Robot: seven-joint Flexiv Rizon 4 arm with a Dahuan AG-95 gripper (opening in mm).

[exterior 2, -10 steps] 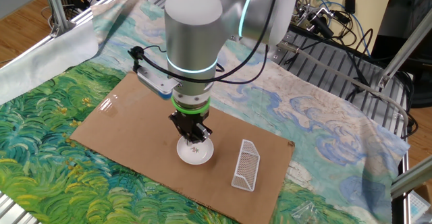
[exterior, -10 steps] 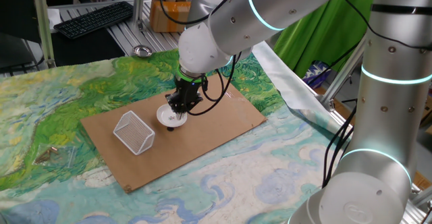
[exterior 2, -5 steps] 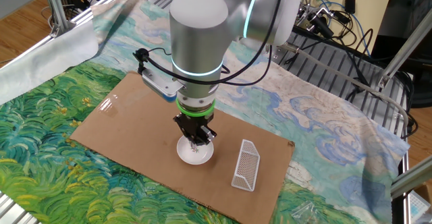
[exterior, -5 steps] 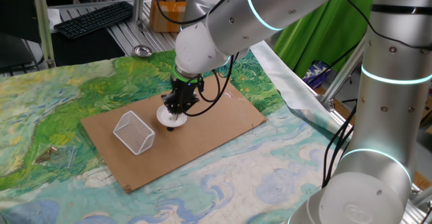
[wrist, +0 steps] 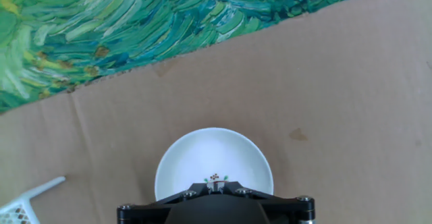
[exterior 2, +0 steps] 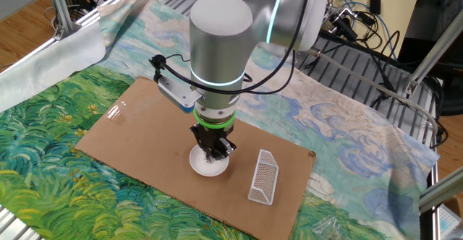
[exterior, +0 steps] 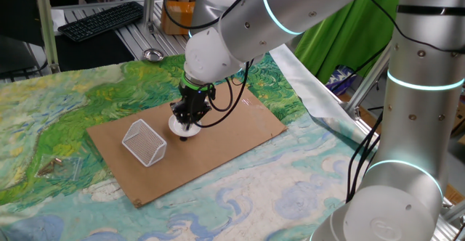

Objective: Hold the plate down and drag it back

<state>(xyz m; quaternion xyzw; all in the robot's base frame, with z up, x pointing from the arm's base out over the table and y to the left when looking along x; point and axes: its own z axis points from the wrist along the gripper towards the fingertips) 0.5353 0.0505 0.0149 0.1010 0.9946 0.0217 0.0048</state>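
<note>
Over the last second the gripper (exterior 2: 215,153) has shifted across the cardboard sheet (exterior 2: 137,124) — in the other fixed view it has slid a little toward 3 o'clock, and the plate (exterior 2: 205,163) under it sits in much the same spot on the board. The reading is that the fingers are pressing on the dish and the drag has barely begun, or that they are slipping over it; most of the pull back looks still to come.

The plate lies near the middle of the cardboard, with the wire mesh basket (exterior 2: 263,176) close by at about 3 o'clock of it in that view. In the hand view the plate (wrist: 209,156) sits just ahead of the gripper body.

How far apart the jaws stand cannot be told — the fingertips are hidden by the hand itself; nothing appears gripped.

Counted: one plate, one basket, one cardboard sheet, one arm. One small metal bowl (exterior: 152,54) rests far off at 11 o'clock.
</note>
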